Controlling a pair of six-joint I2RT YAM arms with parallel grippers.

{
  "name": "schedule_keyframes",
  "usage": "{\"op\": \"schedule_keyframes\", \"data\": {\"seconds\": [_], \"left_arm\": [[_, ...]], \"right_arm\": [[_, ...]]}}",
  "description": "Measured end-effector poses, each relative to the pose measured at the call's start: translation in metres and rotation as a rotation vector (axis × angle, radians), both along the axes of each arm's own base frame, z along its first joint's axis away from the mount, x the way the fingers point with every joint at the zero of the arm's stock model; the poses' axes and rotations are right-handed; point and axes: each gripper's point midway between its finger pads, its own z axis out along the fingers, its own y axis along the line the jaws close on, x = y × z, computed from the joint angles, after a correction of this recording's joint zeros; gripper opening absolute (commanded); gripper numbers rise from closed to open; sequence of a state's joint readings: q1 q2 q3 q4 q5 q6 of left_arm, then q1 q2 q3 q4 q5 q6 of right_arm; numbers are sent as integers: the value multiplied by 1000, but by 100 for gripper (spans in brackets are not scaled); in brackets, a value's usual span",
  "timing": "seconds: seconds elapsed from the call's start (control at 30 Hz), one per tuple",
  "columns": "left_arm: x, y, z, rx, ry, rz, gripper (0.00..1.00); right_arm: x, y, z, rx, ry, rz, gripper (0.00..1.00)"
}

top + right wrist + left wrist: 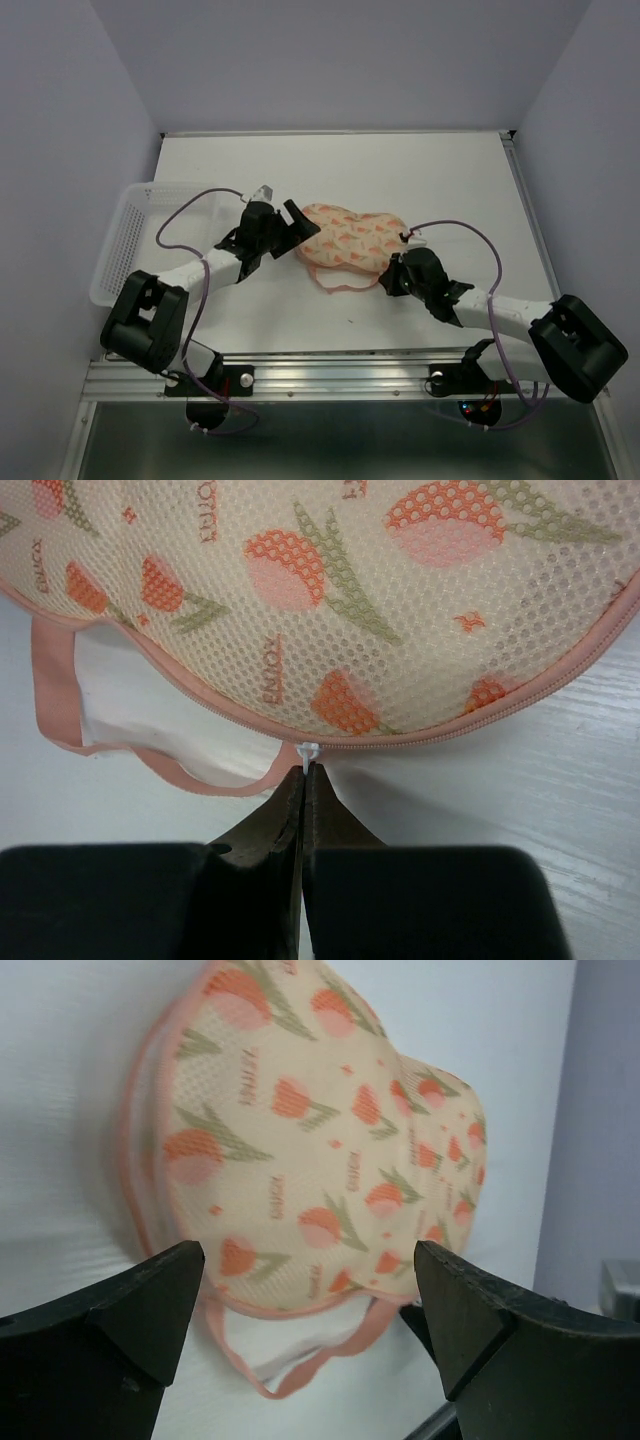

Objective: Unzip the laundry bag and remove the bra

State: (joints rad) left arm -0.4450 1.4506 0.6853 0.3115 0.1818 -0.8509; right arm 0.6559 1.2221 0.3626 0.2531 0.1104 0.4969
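Pinching the laundry bag's (350,600) zipper pull (309,752) is the right hand (303,780); left hand (308,1265) gapes beside it.

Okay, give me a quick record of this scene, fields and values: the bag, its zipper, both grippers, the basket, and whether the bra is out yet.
laundry bag: lying on the table, between the two arms
zipper pull: small, white, at the bag's near rim
right gripper: shut on the zipper pull
left gripper: open, facing the bag's left end, holding nothing
bra: not clearly visible anywhere
basket: clear mesh, at the table's left edge, apart from the bag
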Motion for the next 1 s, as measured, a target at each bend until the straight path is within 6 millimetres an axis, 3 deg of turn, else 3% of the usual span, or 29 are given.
{"op": "schedule_keyframes", "data": {"seconds": [0.13, 0.23, 0.37, 0.53, 0.63, 0.83, 0.93, 1.0], "left_arm": [[-25, -30, 34, -62, -69, -41, 99], [-48, -57, 39, -104, -69, -93, 99], [-74, -88, 12, -105, 14, -153, 99], [-87, -99, -31, -55, 120, -157, 99], [-87, -107, -43, -38, 147, -156, 99], [-70, -128, -43, -63, 139, -146, 92], [-66, -130, -44, -65, 140, -130, 80], [-64, -130, -46, -63, 142, -122, 65]], "right_arm": [[-3, 5, -7, 7, 26, 11, 1], [-5, 10, -10, 14, 35, 20, 1], [-4, 19, -7, 26, 32, 35, 1], [-3, 26, -2, 39, 20, 49, 1], [-3, 27, -1, 41, 20, 53, 1], [-6, 30, -1, 51, 25, 59, 1], [-7, 33, 0, 58, 27, 65, 1], [-8, 34, 0, 62, 27, 66, 1]]}}
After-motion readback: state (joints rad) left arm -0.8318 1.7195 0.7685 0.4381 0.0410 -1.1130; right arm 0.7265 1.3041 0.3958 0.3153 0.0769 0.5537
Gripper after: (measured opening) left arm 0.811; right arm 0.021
